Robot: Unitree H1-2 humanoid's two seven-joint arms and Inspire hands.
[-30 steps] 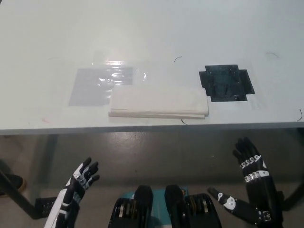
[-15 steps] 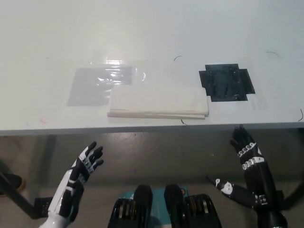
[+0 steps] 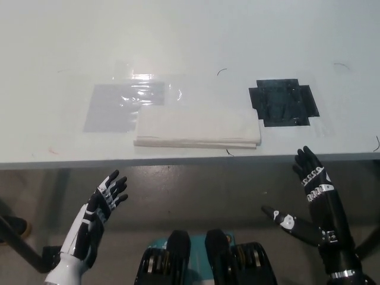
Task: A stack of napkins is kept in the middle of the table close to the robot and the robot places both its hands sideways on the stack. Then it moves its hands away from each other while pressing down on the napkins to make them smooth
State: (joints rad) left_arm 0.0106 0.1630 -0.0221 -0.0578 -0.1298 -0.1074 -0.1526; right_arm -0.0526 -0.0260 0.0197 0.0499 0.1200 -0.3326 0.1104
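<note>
Both hands have shifted a little since half a second ago: the left hand [image 3: 102, 205] has slid slightly lower and leftward with more of its white forearm showing, and the right hand [image 3: 313, 178] has moved a bit to the right and forward over the bench edge. On each hand the fingers are spread apart and hold nothing; those of the left hand [image 3: 117, 185] point up and to the right, those of the right hand [image 3: 301, 157] point up toward the bench [image 3: 190, 35].

Only the right fingertips are over the bench. Both hands are at its near edge, above the grey floor [image 3: 202, 196], the left just short of the edge, the right with its fingertips just past it. Open room lies between the two hands and in front of the bench edge.

The stack of napkins [image 3: 197, 126] lies flat on the bench, in the middle and close to the near edge, its long side parallel to that edge. A clear plastic sheet [image 3: 122, 104] lies just beside and behind its left end; whether it runs under the stack is hard to tell. A black tape patch [image 3: 283, 104] sits off the stack's right end, apart from it. Thin dark marks dot the bench surface, too small to make out. The left forearm is cut off at the lower edge of the view, the right arm near the bottom right corner.
</note>
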